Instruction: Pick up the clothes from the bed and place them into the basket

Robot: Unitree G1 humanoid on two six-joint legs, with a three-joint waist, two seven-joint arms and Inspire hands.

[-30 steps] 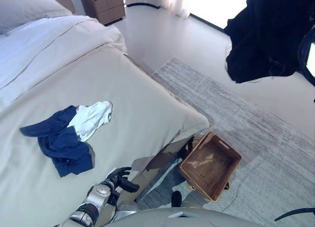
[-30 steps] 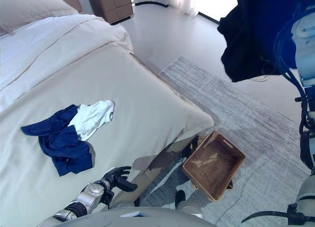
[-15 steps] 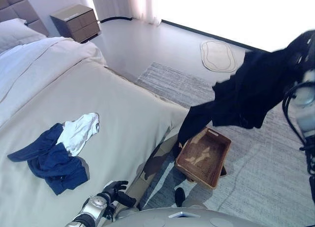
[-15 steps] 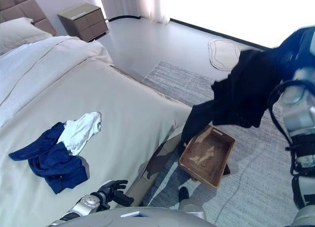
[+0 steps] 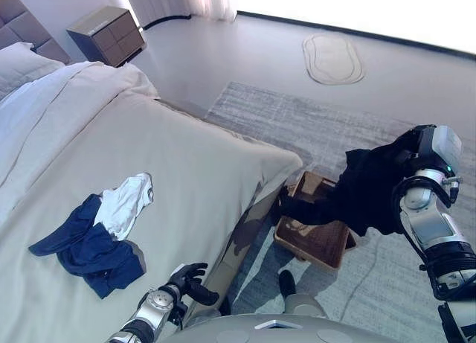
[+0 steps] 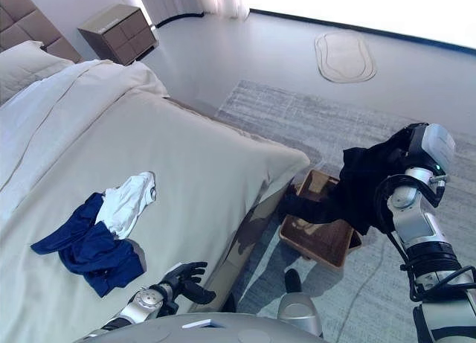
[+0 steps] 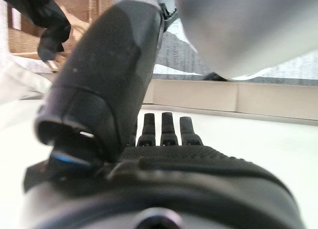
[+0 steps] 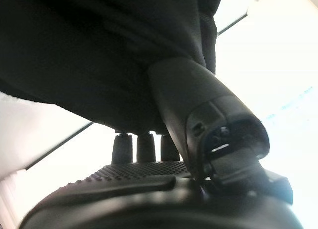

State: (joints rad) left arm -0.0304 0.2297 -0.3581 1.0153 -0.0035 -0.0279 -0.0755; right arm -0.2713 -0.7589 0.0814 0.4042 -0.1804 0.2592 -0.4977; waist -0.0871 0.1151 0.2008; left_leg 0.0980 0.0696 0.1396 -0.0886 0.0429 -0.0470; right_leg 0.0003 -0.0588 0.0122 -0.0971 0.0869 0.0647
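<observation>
A dark blue garment point(image 5: 85, 248) and a white garment point(image 5: 126, 203) lie touching each other on the beige bed point(image 5: 201, 161). A brown wicker basket point(image 5: 321, 242) stands on the rug beside the bed. My right hand point(image 5: 413, 140) is shut on a black garment point(image 5: 368, 190) and holds it over the basket; the cloth's lower end hangs across the basket's rim on the bed side. In the right wrist view my thumb point(image 8: 196, 102) presses into the black cloth point(image 8: 89, 50). My left hand point(image 5: 186, 274) is open and empty, resting at the bed's near edge; its fingers point(image 7: 169, 127) lie straight.
A grey rug point(image 5: 297, 120) covers the floor right of the bed. A brown nightstand point(image 5: 104, 34) stands at the back left, by a pillow point(image 5: 18, 60). A pale oval mat point(image 5: 332, 58) lies on the far floor.
The camera has shifted. My right arm has come down with the black garment from high up to just over the basket. My left hand has stayed at the bed's edge.
</observation>
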